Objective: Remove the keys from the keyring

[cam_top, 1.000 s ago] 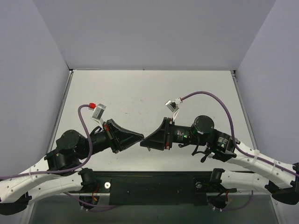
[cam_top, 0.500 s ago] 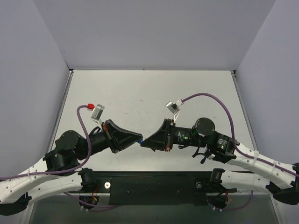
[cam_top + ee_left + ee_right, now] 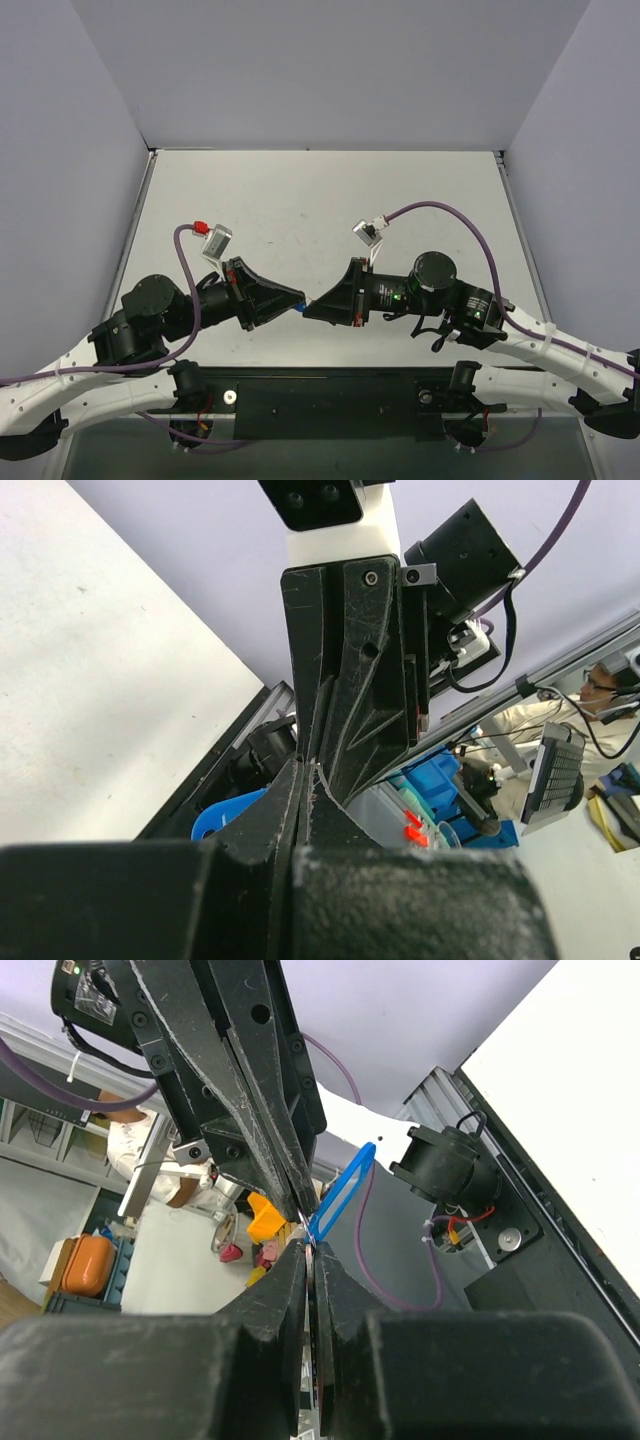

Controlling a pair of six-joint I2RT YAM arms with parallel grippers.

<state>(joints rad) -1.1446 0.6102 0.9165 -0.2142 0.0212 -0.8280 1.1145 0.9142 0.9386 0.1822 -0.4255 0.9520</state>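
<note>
Right hand (image 3: 308, 310) has pressed together, tip-to-tip with clamped left hand (image 3: 296, 299), slim blue keyring (image 3: 340, 1195) jutting between.

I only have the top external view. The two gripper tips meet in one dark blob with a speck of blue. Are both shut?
Observer: Yes. In the right wrist view the right gripper has its fingers pressed together. It sits tip to tip against the left gripper, which is also shut.
Operator: Where does the blue tag sit?
Observer: The keyring shows as a thin blue loop seen edge-on. It sticks out sideways from the spot where the tips meet.
Operator: Which gripper has it?
Observer: I cannot tell. In the left wrist view both pairs of fingers close into one narrow seam, and no key shows there.
</note>
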